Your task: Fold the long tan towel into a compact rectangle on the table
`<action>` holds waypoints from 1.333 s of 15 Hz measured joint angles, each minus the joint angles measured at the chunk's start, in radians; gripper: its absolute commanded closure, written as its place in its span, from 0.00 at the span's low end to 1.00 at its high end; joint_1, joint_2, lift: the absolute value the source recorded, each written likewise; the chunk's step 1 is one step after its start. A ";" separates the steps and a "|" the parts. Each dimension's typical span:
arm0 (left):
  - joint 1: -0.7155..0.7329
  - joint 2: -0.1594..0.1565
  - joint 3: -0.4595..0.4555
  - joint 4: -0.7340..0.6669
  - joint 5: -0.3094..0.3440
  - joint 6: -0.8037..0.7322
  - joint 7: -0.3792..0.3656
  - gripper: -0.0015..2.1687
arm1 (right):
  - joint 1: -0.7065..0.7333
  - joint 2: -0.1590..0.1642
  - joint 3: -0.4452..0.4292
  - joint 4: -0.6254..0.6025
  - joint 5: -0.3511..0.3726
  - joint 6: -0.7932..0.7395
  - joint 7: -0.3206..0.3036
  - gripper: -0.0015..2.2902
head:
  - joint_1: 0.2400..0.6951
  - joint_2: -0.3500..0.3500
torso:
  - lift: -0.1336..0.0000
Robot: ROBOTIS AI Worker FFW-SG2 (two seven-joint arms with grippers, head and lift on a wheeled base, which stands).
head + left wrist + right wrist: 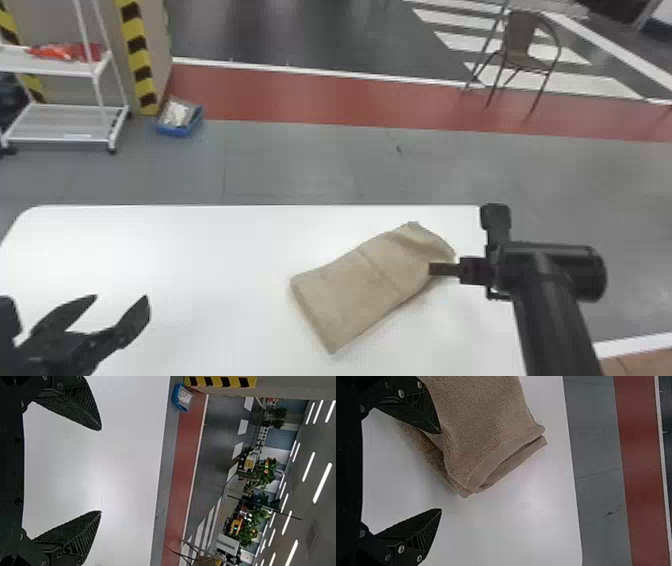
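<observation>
Some of the towel (350, 292) hides behind the right gripper (433, 269).

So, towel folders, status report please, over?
Tan towel folded in layers, askew, right end rumpled. Left tool open, off to its left. Right tool open at that end, possibly in the way; no other obstruction seen.

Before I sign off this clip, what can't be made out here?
Head view: how many layers the towel has; the top one hides those beneath.
Right wrist view: the rest of the towel, cut off by the picture's edge.
Right wrist view: whether the right gripper touches the towel; one jaw covers the spot.
Head view: the near edge of the table, cut off below.
Head view: what the blue box holds; too small.
</observation>
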 measured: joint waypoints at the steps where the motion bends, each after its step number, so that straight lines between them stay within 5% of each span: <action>1: -0.001 0.000 0.003 0.001 0.000 0.000 0.000 0.07 | 0.016 0.001 -0.005 -0.014 -0.002 0.002 0.020 0.08 | 1.00 0.17 | 1.00; 8: -0.006 -0.001 0.002 0.005 0.000 0.000 -0.001 0.07 | 0.044 -0.005 -0.060 -0.058 -0.069 -0.038 0.025 0.08 | 1.00 0.16 | 1.00; 20: -0.005 -0.001 0.021 0.021 0.004 -0.018 -0.020 0.07 | -0.014 -0.003 0.035 0.127 0.043 -0.215 -0.097 0.08 | 1.00 0.17 | 1.00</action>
